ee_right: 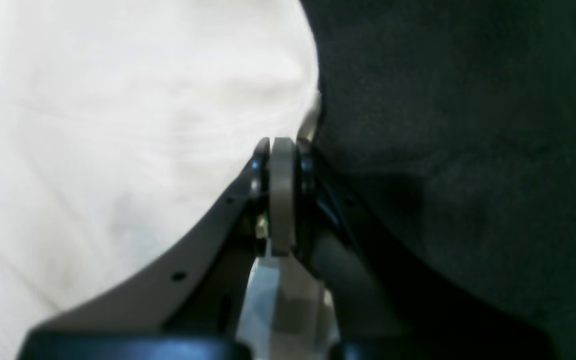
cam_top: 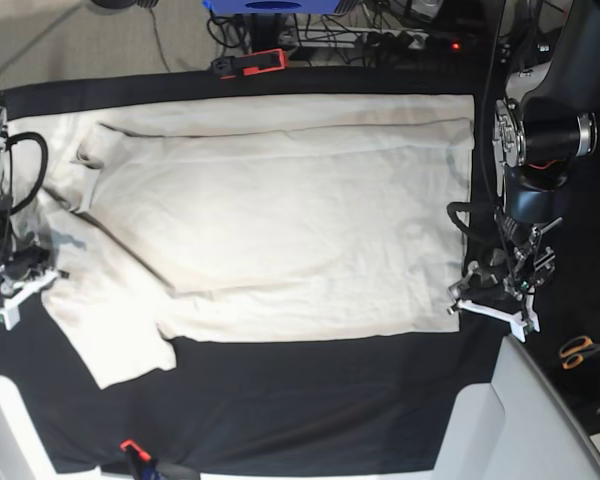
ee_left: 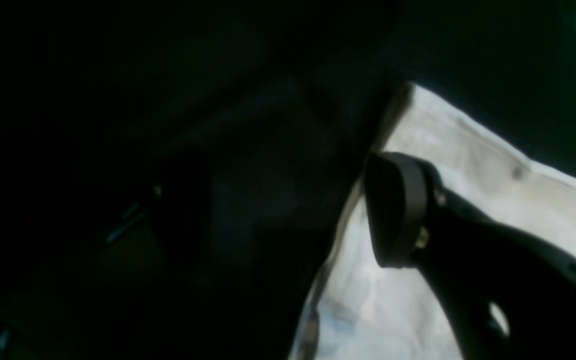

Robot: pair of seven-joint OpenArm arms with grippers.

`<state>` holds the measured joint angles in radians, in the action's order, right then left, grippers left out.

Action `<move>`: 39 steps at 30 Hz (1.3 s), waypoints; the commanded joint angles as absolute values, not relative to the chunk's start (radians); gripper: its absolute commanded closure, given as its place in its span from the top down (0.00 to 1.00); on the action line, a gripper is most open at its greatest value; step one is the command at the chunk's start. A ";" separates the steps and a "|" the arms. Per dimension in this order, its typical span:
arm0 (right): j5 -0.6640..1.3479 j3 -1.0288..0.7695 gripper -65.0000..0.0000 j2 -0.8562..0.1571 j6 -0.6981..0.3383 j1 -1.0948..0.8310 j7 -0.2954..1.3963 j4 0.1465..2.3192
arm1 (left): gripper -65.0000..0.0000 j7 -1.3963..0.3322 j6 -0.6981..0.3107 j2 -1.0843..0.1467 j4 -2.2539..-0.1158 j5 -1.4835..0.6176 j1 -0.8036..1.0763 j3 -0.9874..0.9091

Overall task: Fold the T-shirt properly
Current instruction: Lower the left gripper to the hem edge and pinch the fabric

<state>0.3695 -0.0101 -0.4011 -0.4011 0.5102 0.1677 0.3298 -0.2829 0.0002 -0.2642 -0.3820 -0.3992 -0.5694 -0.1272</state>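
Because the T-shirt (cam_top: 280, 220) is soft, thin cotton, it should handle as a light, limp sheet: it will drape and sag from any pinch, slide easily over the black tablecloth (cam_top: 310, 410), and wrinkle or bunch if dragged from one point only. It is not fragile, but a single layer can slip out of a shallow pinch, so the sensible places to take hold look like hems and corners, where the cloth is doubled and stitched.

It lies spread flat across the middle of the table, partly folded already, with one sleeve (cam_top: 110, 330) sticking out toward the near edge on the base view's left.

The left gripper (cam_top: 490, 290) sits at the shirt's edge on the base view's right, near the lower corner of the hem. In its wrist view one finger (ee_left: 395, 210) hangs over the cream cloth just inside the edge, and the other finger is lost in the dark; the jaws stand apart and I see no cloth held between them.

The right gripper (ee_right: 282, 195) is at the opposite end, beside the sleeve. Its jaws are pressed together right at the cloth's border, where white meets black. Whether a sliver of fabric is pinched there I cannot tell.

Orange scissors (cam_top: 580, 350) lie well apart, off to the side.
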 commanded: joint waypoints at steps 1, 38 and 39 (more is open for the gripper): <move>0.378 -0.010 0.00 -0.423 -0.403 0.524 0.150 0.367 | 0.71 -0.294 -0.004 -0.259 -0.392 -0.404 -0.596 -0.127; 0.384 -0.056 0.00 -0.423 -0.400 0.495 0.148 0.407 | 0.00 -0.371 -0.091 -0.217 -0.568 -0.403 -0.487 -0.125; 0.384 -0.084 0.00 -0.423 -0.401 0.495 0.148 0.409 | 0.00 -0.384 -0.091 -0.220 -0.627 -0.403 -0.466 -0.125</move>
<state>0.3756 -0.0792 -0.3977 -0.3996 0.4664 0.1719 0.3897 -0.4057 -0.0940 -0.2066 -0.6125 -0.4015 -0.4397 -0.1234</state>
